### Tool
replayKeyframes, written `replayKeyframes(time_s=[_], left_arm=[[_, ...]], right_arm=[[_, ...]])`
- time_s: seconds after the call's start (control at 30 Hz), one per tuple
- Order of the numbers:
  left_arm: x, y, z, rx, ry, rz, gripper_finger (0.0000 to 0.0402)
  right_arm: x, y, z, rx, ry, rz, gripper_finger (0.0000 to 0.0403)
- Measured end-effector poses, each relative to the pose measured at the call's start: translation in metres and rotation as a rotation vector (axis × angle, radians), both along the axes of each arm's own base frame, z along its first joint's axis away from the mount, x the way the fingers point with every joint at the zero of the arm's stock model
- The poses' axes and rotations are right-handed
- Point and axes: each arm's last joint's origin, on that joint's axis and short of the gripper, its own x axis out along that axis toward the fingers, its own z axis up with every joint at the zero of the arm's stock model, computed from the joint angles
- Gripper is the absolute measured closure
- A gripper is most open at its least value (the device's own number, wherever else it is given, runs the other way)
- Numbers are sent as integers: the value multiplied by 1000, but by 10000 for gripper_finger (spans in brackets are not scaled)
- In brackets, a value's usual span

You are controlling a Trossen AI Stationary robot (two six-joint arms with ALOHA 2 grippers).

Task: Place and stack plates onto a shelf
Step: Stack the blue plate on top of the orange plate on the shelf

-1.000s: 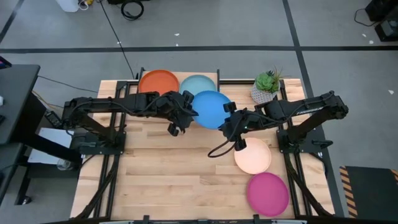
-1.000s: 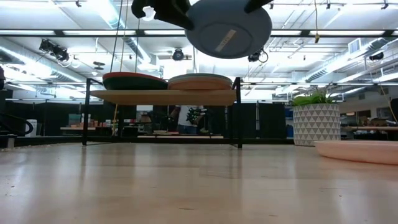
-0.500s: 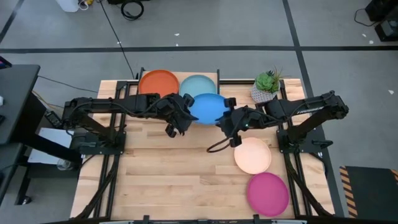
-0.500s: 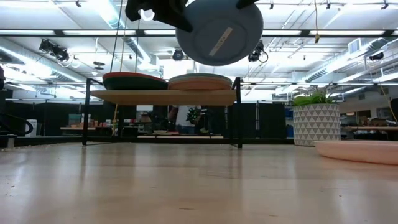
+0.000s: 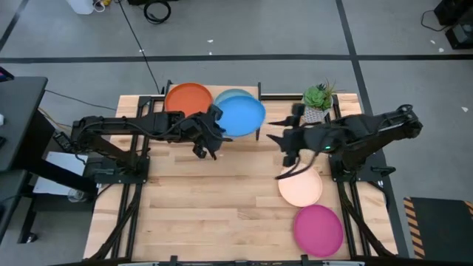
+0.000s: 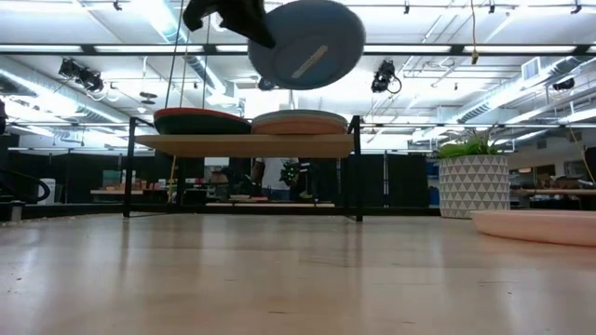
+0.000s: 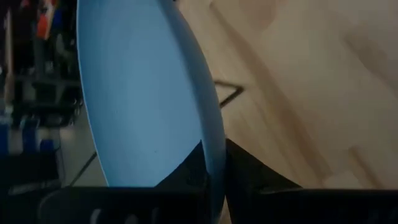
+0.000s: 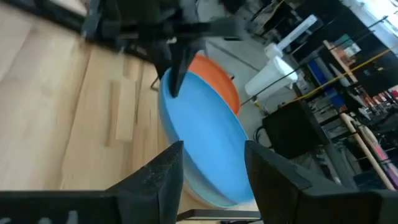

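Currently we see the left gripper (image 5: 213, 131) pinching the blue plate (image 5: 241, 117) by its 9 o'clock rim, above the shelf (image 6: 244, 144). Right gripper (image 5: 284, 137), at its 3 o'clock, jaws spread, empty.

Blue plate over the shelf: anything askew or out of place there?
The blue plate is tilted, pinched by one edge in the left gripper, hanging above the light blue plate on the shelf, not resting on it. The right gripper is open, clear of it.
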Motion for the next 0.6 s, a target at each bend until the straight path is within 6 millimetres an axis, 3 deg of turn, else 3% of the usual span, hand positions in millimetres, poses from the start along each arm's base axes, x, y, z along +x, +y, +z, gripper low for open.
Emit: replayKeyframes(time_s=[0.27,0.47,0.6], left_arm=[[-35,9,3,52,56,384,368],[-60,21,-9,-54,164,637,368],[-65,30,-13,-81,204,730,368]], right_arm=[[-27,-3,14,92,-81,-11,228],[-27,-2,13,109,-83,-19,228],[-19,-1,7,105,-49,-14,228]])
